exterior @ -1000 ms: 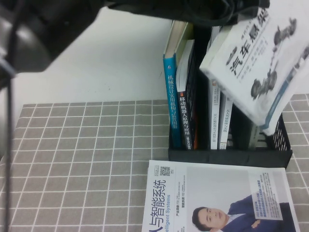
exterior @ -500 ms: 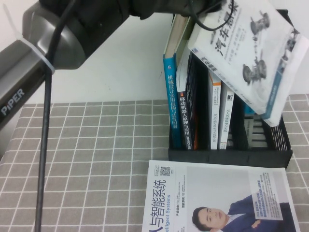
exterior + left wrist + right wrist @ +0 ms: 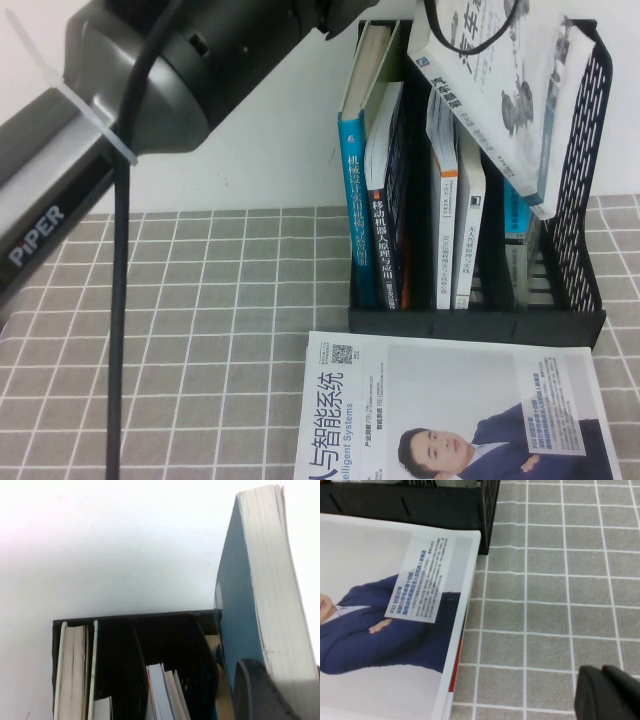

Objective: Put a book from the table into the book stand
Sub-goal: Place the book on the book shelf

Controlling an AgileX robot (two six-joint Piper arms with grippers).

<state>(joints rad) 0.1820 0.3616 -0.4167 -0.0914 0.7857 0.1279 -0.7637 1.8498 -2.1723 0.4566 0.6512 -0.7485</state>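
Observation:
My left gripper (image 3: pixel 286 692) is shut on the book (image 3: pixel 505 85), a thick white book with a black title and a grey suspension drawing. It holds the book tilted above the book stand (image 3: pixel 590 150), with the lower corner over the right compartment. In the left wrist view the book's blue back and page edges (image 3: pixel 270 580) rise over the stand (image 3: pixel 170 625). The left arm (image 3: pixel 150 80) fills the top left of the high view. My right gripper (image 3: pixel 607 692) is shut and empty, low over the table (image 3: pixel 545 580) to the right of the stand.
A white book with a suited man (image 3: pixel 450 410) lies flat in front of the stand, and also shows in the right wrist view (image 3: pixel 385 605). Several upright books (image 3: pixel 385 200) fill the stand's left and middle compartments. Bare grid cloth (image 3: pixel 200 300) lies to the left.
The left arm has swung the book leftward and more upright, bringing its lower corner over the stand's right compartment. The right gripper's earlier state is not shown.

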